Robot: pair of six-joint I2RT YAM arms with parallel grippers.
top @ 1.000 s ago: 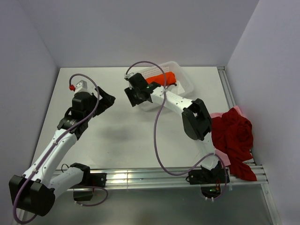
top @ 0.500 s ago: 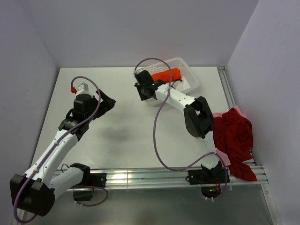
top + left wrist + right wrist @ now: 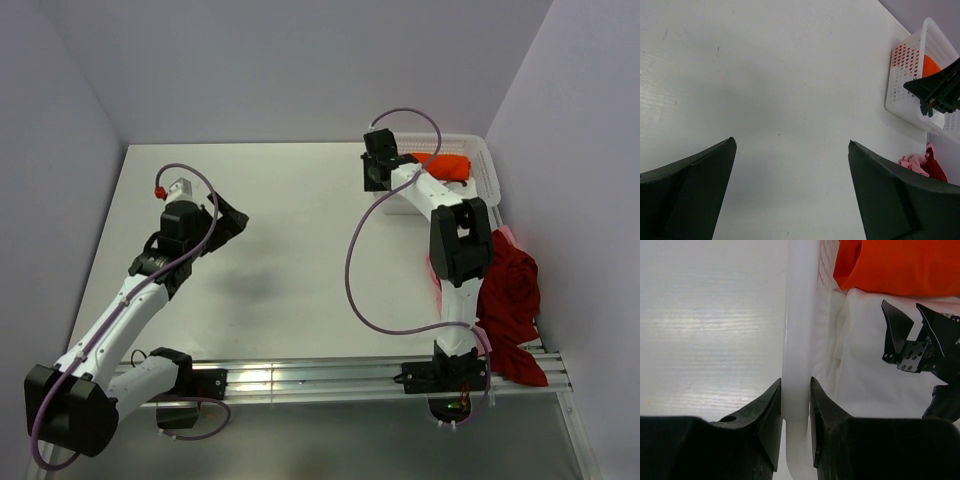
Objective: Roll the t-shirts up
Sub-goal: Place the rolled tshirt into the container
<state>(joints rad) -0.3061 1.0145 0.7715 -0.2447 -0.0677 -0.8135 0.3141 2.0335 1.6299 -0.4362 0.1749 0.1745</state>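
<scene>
While dragging basket toward far right corner of counter [image 3: 300,230], pinches basket [image 3: 799,315] wall in narrowed right gripper [image 3: 796,385]; holds left gripper [image 3: 792,145] wide open and empty above counter, left side; shows orange shirt [image 3: 900,265] lying in basket; shows red shirt [image 3: 510,290] and pink shirt [image 3: 912,161] heaped at right edge.
</scene>
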